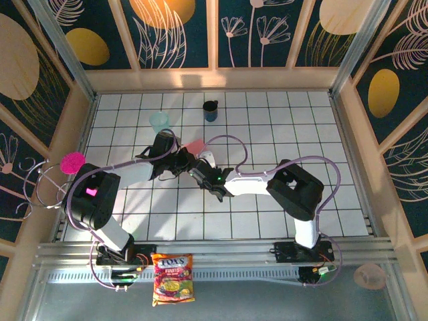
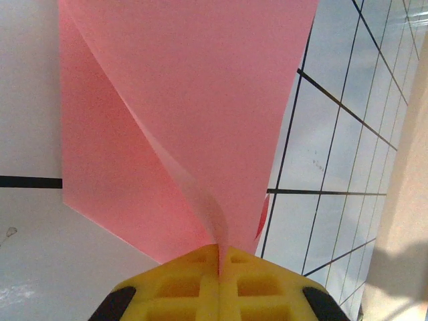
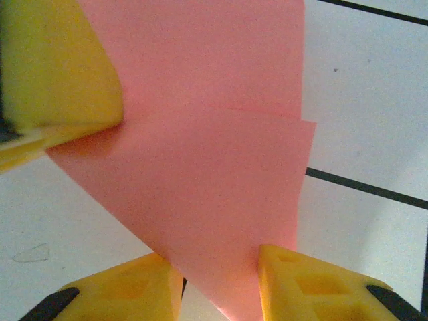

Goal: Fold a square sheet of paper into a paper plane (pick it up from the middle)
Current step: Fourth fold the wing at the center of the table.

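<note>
I am looking at the pink sheet of paper [image 1: 196, 147] near the middle of the white tiled worktop [image 1: 281, 134], right where the two arms are meeting. It is no longer lying as a flat square: in the left wrist view the paper [image 2: 200, 100] is showing one layer curling over another along a slanted fold. The left fingers [image 2: 187, 284] are clenching on the narrow end of that fold, pressed together with the paper pinched between them. In the right wrist view the paper [image 3: 200, 187] is running down as a tapering point between the right fingers [image 3: 307, 287], which are standing apart on either side of it. I cannot tell whether they are touching its edges. One of the left arm's yellow fingers is showing in that view's upper left corner, sitting against the paper's edge. Further out, a pale teal cup [image 1: 160, 122] is standing just behind the left arm's wrist and a dark cup [image 1: 210, 110] is sitting nearer the back wall. A magenta goblet [image 1: 72, 162] is resting by the left edge, and a snack bag [image 1: 173, 277] is lying at the near rail between the arm bases.
</note>
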### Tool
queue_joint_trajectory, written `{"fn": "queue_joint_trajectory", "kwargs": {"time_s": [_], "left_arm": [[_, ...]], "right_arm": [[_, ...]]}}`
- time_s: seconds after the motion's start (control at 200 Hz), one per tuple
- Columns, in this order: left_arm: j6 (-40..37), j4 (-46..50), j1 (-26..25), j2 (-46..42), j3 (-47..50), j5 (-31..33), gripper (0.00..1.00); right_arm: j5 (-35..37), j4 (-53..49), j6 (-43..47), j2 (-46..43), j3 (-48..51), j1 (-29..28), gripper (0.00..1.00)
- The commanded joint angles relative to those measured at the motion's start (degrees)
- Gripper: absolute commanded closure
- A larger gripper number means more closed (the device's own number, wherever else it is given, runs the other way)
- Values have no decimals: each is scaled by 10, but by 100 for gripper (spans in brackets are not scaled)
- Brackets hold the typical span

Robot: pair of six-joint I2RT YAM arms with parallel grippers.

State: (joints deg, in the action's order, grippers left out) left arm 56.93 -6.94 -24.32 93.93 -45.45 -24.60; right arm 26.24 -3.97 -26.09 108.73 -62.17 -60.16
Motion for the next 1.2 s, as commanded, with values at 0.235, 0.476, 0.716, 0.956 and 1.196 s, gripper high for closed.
{"fn": "queue_joint_trajectory", "kwargs": {"time_s": [0.235,0.476,0.716,0.956,1.196], "left_arm": [[7,21,0,-1,-24,4,92],[5,25,0,-1,-26,5,92],[4,26,0,1,-26,5,91],[0,34,0,-4,-26,8,85],[-32,68,16,-25,-38,46,59]], "right_arm": [[66,-20,37,0,-10,-17,61],[91,-29,47,7,-15,-21,66],[92,-26,67,10,-16,-30,76],[78,-28,72,10,-12,-30,88],[32,-31,84,-9,9,-27,95]]}}
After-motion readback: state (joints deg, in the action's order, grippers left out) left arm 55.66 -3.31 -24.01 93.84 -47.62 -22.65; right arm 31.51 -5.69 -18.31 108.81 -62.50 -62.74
